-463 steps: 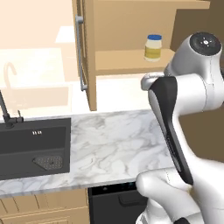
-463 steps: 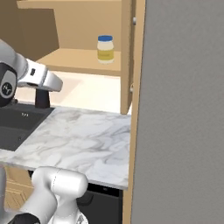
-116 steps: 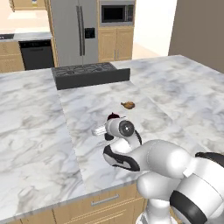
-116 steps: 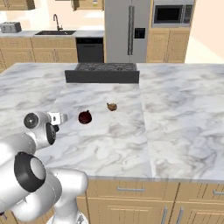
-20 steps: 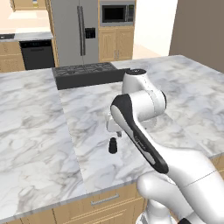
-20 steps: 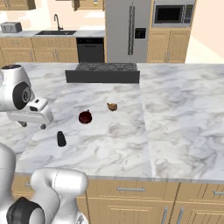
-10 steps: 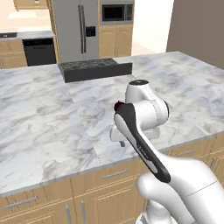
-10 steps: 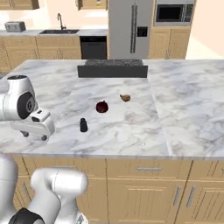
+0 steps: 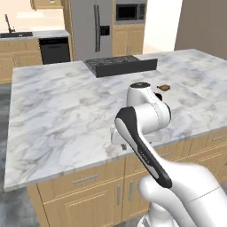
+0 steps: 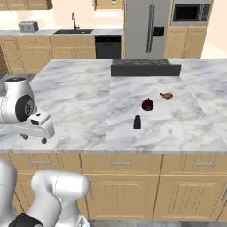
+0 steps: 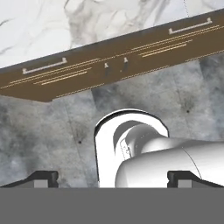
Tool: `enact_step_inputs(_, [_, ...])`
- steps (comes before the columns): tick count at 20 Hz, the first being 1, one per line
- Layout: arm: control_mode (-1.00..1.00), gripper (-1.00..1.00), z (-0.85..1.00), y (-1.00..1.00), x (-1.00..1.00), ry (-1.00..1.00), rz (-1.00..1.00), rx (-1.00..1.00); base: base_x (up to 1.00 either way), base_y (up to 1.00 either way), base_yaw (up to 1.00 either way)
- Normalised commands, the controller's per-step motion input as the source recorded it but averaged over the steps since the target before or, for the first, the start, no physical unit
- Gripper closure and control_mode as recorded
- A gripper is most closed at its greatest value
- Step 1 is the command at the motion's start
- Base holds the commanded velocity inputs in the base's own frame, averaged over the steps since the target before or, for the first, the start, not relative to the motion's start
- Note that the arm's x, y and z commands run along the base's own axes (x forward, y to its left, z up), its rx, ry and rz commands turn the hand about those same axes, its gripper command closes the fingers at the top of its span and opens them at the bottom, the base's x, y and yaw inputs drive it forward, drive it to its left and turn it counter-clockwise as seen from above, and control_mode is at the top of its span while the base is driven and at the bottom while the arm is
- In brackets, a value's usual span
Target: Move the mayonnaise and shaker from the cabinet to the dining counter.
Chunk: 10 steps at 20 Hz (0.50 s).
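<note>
Right base view: the end effector (image 10: 34, 138) is seen at the left, hanging at the near edge of the bench (image 10: 80, 106), with its two small dark fingertips pointed down. In the hand view the fingertips (image 11: 43, 178) are set far apart at the two bottom corners, and nothing is held between them — the end effector is open and empty. Beyond them in that view, the grey floor (image 11: 52, 131) is seen, and the front of the light-wood drawers (image 11: 109, 65) with their bar handles, below the marble edge.

The shaker (image 10: 137, 122) is standing upright on the white, grey-veined marble, well apart from the end effector, to its right in the right base view. Near the shaker, further back and a little right, a dark red round item (image 10: 147, 105) is placed, and beyond that a small brown object (image 10: 166, 95) — what it is cannot be told. Behind these, the black gas hob (image 10: 145, 68) is set into the bench.

In the left base view, the white arm (image 9: 144, 119) is raised in front of the bench edge, and the small brown object is visible past it on the right.

At the far wall, a steel refrigerator (image 10: 146, 29), a microwave (image 10: 189, 12) and a black dishwasher (image 10: 108, 47) are seen.
</note>
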Motion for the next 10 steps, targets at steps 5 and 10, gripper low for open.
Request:
enact_step_inputs(5, [1.0, -1.0, 0.0, 0.0, 0.0, 0.0, 0.0, 0.0, 0.0, 1.0, 0.0])
enact_step_inputs(10, [1.0, -1.0, 0.0, 0.0, 0.0, 0.0, 0.0, 0.0, 0.0, 1.0, 0.0])
